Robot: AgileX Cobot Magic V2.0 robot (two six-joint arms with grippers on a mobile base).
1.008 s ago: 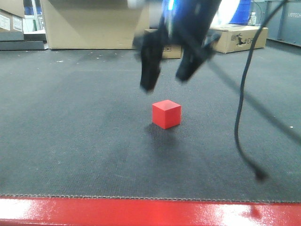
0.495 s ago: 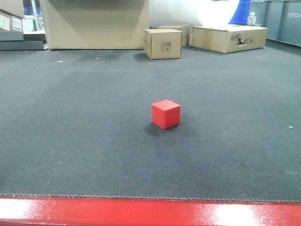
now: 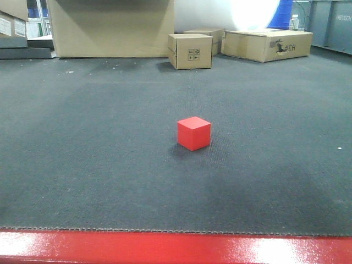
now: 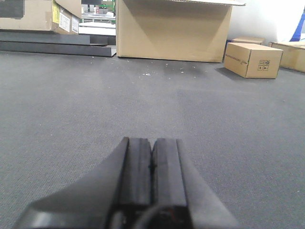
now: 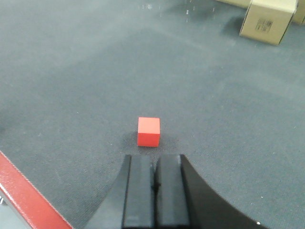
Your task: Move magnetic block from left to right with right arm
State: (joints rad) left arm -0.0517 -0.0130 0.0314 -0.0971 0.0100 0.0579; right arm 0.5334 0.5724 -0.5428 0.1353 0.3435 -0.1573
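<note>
both end effectors (image 4: 152,164) (image 5: 154,179) closed, empty

dark grey carpet (image 3: 82,137), cardboard boxes (image 3: 190,50), red rail (image 3: 165,247)

Only the two wrist views show any of the robot: the left matte-black plastic gripper (image 4: 152,164) appears as two flat, rectangular finger pads flanked by smooth housings that flare outward toward the camera. The right matte-black plastic gripper (image 5: 153,183) has the same build, two slab-like pads with squared tips and curved black shoulders on either side. No screws or markings can be made out on either.
</note>
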